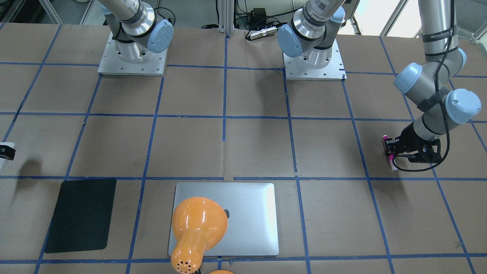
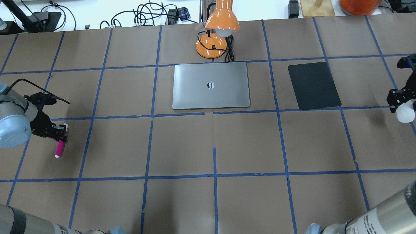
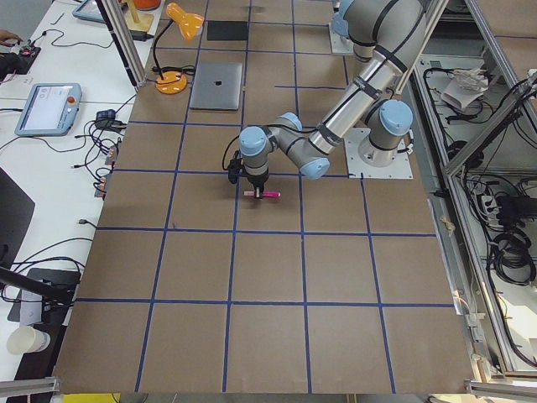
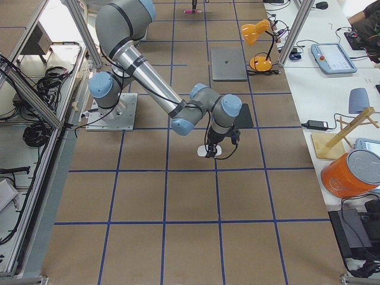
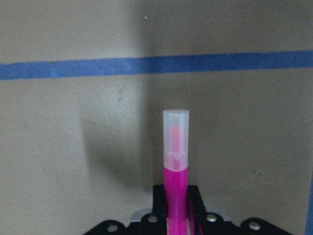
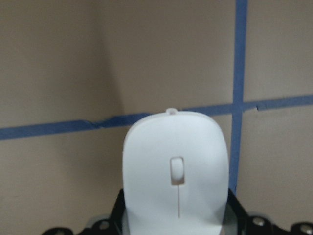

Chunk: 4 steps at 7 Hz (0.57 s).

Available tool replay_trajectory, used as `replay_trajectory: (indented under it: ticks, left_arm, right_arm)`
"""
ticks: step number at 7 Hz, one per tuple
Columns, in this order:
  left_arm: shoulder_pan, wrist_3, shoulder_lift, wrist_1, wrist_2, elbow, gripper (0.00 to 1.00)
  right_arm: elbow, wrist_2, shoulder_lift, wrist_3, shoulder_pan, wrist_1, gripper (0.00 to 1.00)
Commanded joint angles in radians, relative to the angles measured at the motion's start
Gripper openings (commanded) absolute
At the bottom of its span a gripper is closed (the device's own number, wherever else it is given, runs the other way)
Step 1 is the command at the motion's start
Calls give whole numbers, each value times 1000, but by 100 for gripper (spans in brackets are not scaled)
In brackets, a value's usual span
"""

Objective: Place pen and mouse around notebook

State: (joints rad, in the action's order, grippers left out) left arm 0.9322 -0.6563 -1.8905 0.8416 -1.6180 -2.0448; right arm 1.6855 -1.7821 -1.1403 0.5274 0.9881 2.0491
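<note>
Pen (image 2: 60, 149): was clamped in left gripper (image 2: 60, 133) at table's left end, well apart from notebook (image 2: 211, 85). Mouse (image 2: 406, 115): was clamped in right gripper (image 2: 402, 104), far right. Both were in hand; neither was yet set beside notebook.

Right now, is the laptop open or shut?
Shut: the laptop lies flat on the table with its lid down and the logo facing up in the overhead view; no screen or keyboard shows.

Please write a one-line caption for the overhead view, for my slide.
Left gripper holds the pen, right gripper the mouse, both far to the sides of the notebook.
</note>
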Motion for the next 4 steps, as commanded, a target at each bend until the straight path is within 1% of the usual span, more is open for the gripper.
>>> replay_trajectory:
  ticks: [1, 2, 3, 4]
  left_arm:
    - [37, 88, 37, 71, 3, -5, 0]
    - [75, 165, 54, 85, 3, -8, 0]
    - [115, 243, 68, 91, 3, -21, 0]
    - [137, 297, 80, 91, 4, -44, 0]
  right_arm:
    - [-140, 137, 2, -70, 195, -106, 36]
    - [-194, 132, 28, -227, 318, -127, 34]
    - [-223, 144, 87, -298, 377, -124, 34]
    - [-248, 209, 159, -297, 380, -122, 36]
